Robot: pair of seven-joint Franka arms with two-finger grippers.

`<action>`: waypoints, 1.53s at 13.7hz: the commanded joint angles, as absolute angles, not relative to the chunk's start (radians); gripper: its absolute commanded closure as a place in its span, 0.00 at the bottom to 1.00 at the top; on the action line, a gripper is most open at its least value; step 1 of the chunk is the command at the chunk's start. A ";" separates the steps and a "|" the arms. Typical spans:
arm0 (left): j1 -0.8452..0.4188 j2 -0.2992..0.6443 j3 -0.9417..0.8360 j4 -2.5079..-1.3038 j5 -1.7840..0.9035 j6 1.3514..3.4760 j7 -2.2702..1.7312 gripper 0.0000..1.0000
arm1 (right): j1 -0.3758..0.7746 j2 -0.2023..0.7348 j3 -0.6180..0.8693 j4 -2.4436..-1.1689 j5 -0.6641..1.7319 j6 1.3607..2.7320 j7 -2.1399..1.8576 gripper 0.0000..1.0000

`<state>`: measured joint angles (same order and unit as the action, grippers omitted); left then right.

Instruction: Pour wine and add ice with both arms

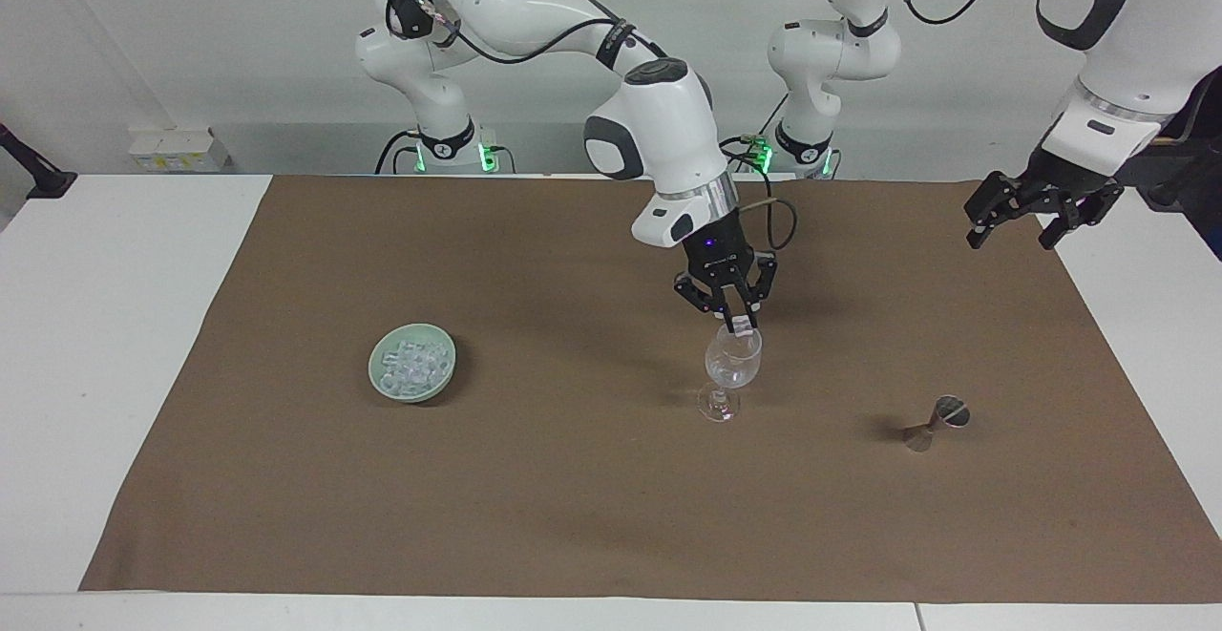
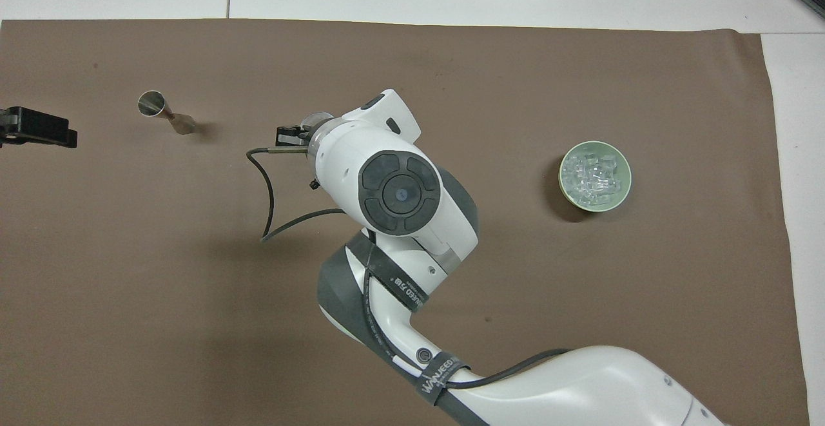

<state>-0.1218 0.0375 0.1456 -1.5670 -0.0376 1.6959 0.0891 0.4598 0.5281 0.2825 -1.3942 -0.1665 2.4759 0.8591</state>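
A clear wine glass (image 1: pixel 731 368) stands upright on the brown cloth, its rim (image 2: pixel 316 118) just showing past the arm in the overhead view. My right gripper (image 1: pixel 740 326) hangs directly over the rim, shut on one small ice cube (image 1: pixel 743 330). The rest of the ice (image 1: pixel 412 364) (image 2: pixel 593 173) lies heaped in a pale green bowl (image 1: pixel 410 396) (image 2: pixel 562 178) toward the right arm's end of the table. My left gripper (image 1: pixel 1017 222) (image 2: pixel 35 131) waits open and empty, raised over the cloth's edge at the left arm's end. The wine is out of view.
A small metal jigger (image 1: pixel 936 421) (image 2: pixel 164 111) stands on the cloth between the glass and the left arm's end. The right arm's bulk (image 2: pixel 399 194) covers the gripper and most of the glass from above. White table surrounds the brown cloth (image 1: pixel 573 497).
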 commanded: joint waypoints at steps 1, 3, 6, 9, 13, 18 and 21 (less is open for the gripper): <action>-0.118 0.048 0.143 -1.551 -0.034 1.701 0.103 0.00 | 0.446 0.529 0.293 -1.385 -0.189 2.468 0.847 0.68; -0.118 0.046 0.143 -1.551 -0.034 1.683 0.103 0.00 | 0.445 0.531 0.293 -1.385 -0.189 2.468 0.845 0.54; -0.112 0.038 0.143 -1.551 -0.035 1.680 0.106 0.00 | 0.445 0.529 0.293 -1.385 -0.186 2.468 0.845 0.54; -0.112 0.040 0.144 -1.551 -0.034 1.675 0.107 0.00 | 0.428 0.516 0.290 -1.384 -0.184 2.465 0.847 0.29; -0.112 0.034 0.144 -1.549 -0.026 1.675 0.107 0.00 | 0.358 0.385 0.288 -1.477 -0.181 2.390 0.847 0.00; -0.117 0.031 0.143 -1.549 -0.021 1.631 0.107 0.00 | 0.226 0.213 0.287 -1.514 -0.179 2.042 0.815 0.00; -0.117 0.029 0.143 -1.549 -0.021 1.614 0.106 0.00 | 0.157 0.106 0.270 -1.531 -0.169 1.788 0.662 0.00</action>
